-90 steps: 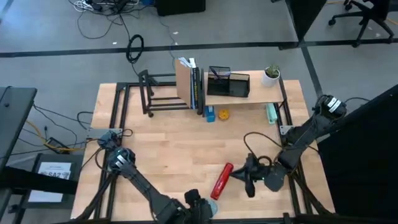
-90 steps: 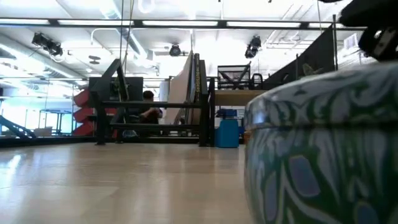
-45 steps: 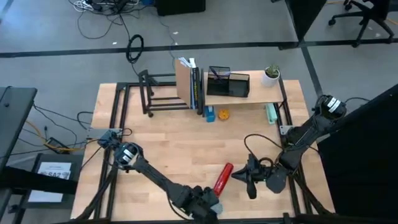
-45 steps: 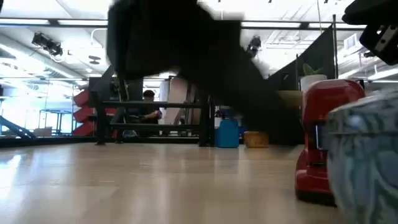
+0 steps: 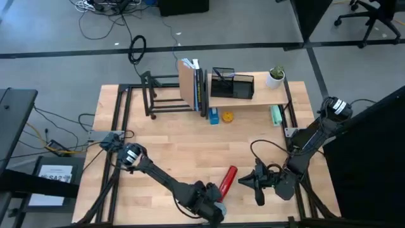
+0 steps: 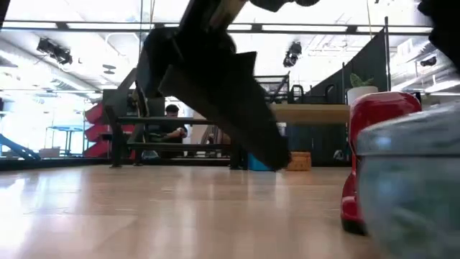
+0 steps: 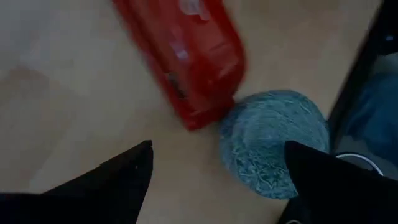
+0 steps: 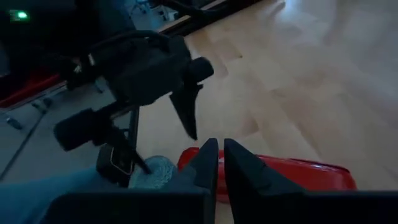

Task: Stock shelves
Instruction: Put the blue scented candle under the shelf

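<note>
Your left hand hovers, fingers spread and holding nothing, beside the near end of the red stapler; the wrist view shows a teal patterned bowl touching that end. Your right hand, fingers nearly pressed together and empty, has drawn slightly back from the stapler's right side. Judgement: the left arm is lining up a pickup, and nothing from this spot is stocked yet. The stapler is smooth and glossy, lying flat on the pale wood desk; the bowl is round with a mottled, leaf-like surface. Far from the stapler, the black tube rack, holding books, stands against the plank shelf, which carries a mesh organizer and a potted plant.
</note>
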You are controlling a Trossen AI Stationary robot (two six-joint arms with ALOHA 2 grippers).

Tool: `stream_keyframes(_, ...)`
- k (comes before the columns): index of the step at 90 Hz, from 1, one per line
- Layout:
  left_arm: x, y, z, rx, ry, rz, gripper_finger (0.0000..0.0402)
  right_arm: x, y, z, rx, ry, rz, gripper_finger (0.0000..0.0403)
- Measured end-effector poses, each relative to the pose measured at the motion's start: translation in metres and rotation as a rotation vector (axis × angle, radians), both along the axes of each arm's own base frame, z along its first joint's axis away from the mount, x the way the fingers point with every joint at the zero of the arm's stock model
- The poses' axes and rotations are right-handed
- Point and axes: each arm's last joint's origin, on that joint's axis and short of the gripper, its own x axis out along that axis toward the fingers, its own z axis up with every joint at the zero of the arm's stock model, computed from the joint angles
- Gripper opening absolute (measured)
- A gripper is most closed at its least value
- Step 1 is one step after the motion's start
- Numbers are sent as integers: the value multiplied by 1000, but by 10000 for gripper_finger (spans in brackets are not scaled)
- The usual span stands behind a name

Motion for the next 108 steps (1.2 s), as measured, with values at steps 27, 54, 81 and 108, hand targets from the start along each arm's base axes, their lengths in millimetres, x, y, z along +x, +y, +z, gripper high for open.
stream_keyframes(27, -2, 21, 1, 76, 98, 23, 334, -2, 2, 0, -4, -7, -1, 0)
stream_keyframes(54, -18, 63, 1, 400, 318, 97, 334, -2, 2, 0, -4, -6, -1, 0)
stream_keyframes(81, 26, 126, 0, 534, 141, 231, 334, -2, 2, 0, -3, -8, -5, 0)
stream_keyframes(108, 42, 149, 77, 688, 15, 189, 331, -3, 2, 0, 0, -3, -2, 0)
